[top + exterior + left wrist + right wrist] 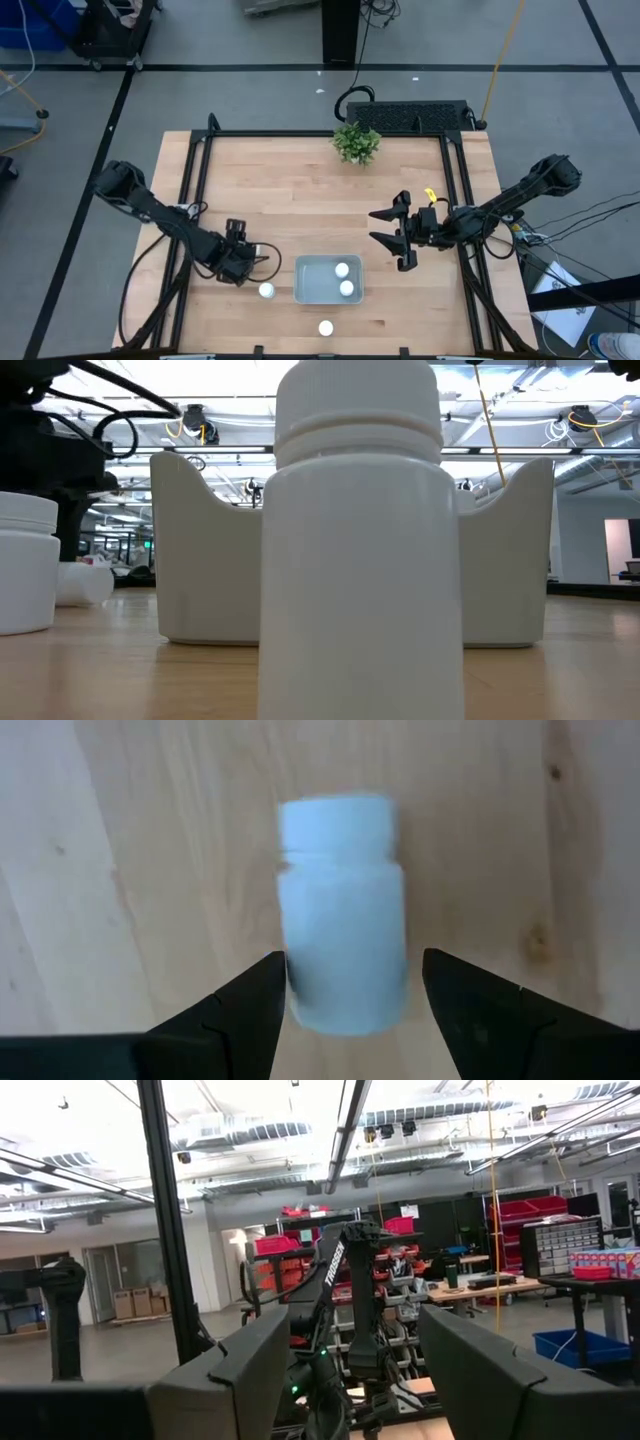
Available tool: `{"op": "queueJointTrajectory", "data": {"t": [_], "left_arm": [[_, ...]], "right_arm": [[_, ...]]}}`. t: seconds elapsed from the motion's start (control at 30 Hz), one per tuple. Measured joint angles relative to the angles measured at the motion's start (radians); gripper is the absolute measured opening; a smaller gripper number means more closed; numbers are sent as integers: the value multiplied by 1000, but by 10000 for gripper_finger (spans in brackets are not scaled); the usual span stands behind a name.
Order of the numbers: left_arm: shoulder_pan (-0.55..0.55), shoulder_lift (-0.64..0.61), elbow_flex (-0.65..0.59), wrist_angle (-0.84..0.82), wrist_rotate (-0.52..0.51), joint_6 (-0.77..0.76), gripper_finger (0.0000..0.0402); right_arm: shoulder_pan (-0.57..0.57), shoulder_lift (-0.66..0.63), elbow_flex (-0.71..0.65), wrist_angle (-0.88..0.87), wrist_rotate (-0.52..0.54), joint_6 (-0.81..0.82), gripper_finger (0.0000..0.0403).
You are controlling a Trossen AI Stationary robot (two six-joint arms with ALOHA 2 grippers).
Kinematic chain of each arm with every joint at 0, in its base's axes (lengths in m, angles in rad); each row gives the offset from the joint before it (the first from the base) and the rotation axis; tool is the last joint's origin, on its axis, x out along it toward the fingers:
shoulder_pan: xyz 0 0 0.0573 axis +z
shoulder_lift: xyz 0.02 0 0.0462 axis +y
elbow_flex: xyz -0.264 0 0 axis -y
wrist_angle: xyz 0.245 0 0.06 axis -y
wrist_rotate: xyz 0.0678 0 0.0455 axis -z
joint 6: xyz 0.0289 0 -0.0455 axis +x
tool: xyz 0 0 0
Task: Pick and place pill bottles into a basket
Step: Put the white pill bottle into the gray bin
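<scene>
The pale tray (305, 290) holds two white bottles (342, 270) (347, 288). One bottle (267, 290) stands upright left of the tray and also shows in the low view (25, 565). Another (326, 327) stands near the front edge and fills the low view (355, 550). A further bottle (343, 935) lies on its side on the wood and also shows in the low view (88, 585). My left gripper (245, 268) hides it from above. My left gripper (352, 970) is open, with one finger on each side of this bottle. My right gripper (382, 227) is open and empty, right of the tray. My left gripper's fingers (262, 995) come slanting down from above and stand on either side of the lying bottle's body, across its width. I cannot tell whether either finger touches it. The bottle rests on the table.
A small green plant (357, 143) stands at the table's far edge. Black frame rails (190, 170) (462, 170) run along both sides of the table. Bare wood lies between the plant and the tray.
</scene>
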Motion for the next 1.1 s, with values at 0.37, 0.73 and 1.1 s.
{"op": "queueJointTrajectory", "data": {"t": [0.37,0.73,1.1], "left_arm": [[42,3,0,127,17,-64,241],[110,3,-68,239,68,-61,241],[138,-11,-75,250,90,-94,208]], "right_arm": [[0,0,0,0,0,3,215],[0,0,0,-1,0,3,215],[0,0,0,-1,0,1,215]]}}
